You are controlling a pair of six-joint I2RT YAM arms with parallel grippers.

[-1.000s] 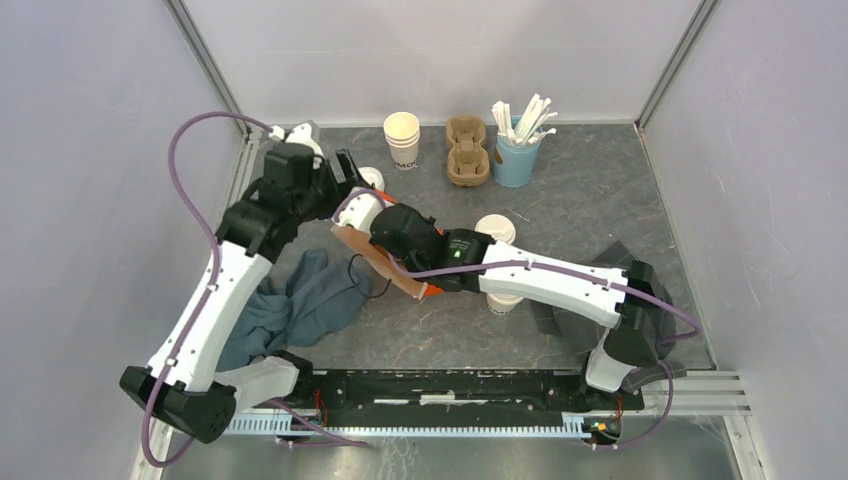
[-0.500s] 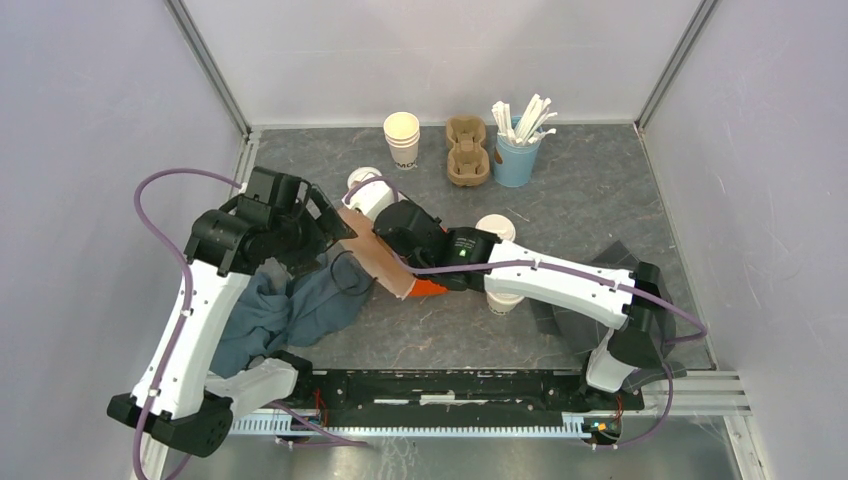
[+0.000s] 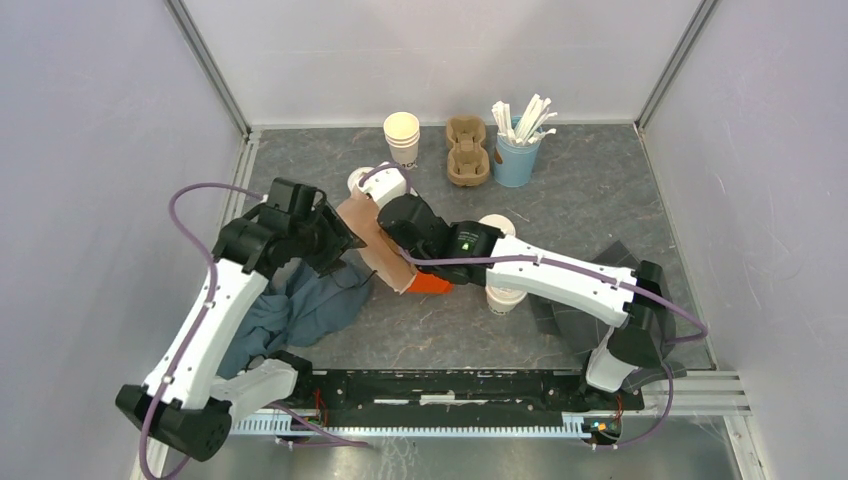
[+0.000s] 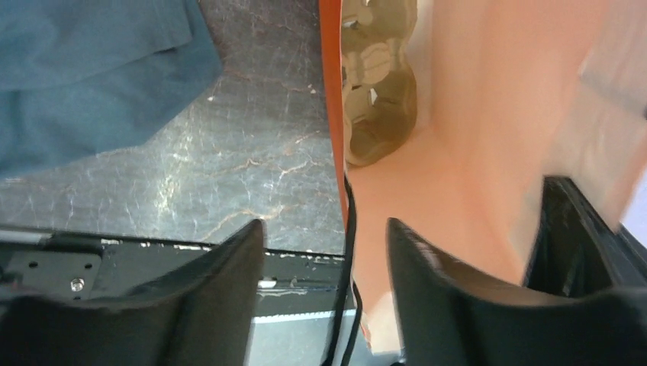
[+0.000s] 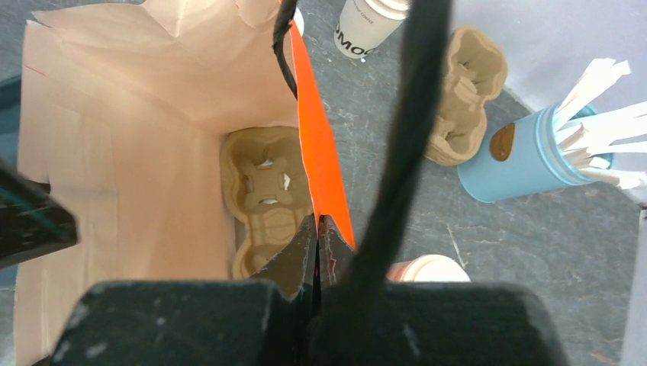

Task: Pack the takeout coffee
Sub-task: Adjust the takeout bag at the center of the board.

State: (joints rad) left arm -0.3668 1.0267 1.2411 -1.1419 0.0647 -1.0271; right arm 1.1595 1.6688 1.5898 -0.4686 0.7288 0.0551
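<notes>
An orange paper bag [image 3: 375,245] with a brown inside stands open at the table's middle. A pulp cup carrier [image 5: 263,198] lies at its bottom. My right gripper [image 5: 317,227] is shut on the bag's orange wall [image 5: 320,168], beside a black cord handle [image 5: 404,152]. My left gripper [image 4: 324,236] is open at the opposite rim, with the orange edge [image 4: 329,114] and a black cord [image 4: 347,267] running between its fingers. One takeout coffee [image 3: 497,228] shows behind my right arm. Another takeout coffee [image 3: 503,300] sits partly under it.
At the back stand a stack of lidless cups [image 3: 402,138], spare pulp carriers [image 3: 467,150] and a blue cup of stirrers [image 3: 516,150]. White lids [image 3: 356,181] lie behind the bag. A blue cloth [image 3: 290,310] is bunched near my left arm, and a dark sheet [image 3: 600,260] lies right.
My left gripper has swung from behind the bag round to its left rim. The bag has tipped, still in my right gripper.
</notes>
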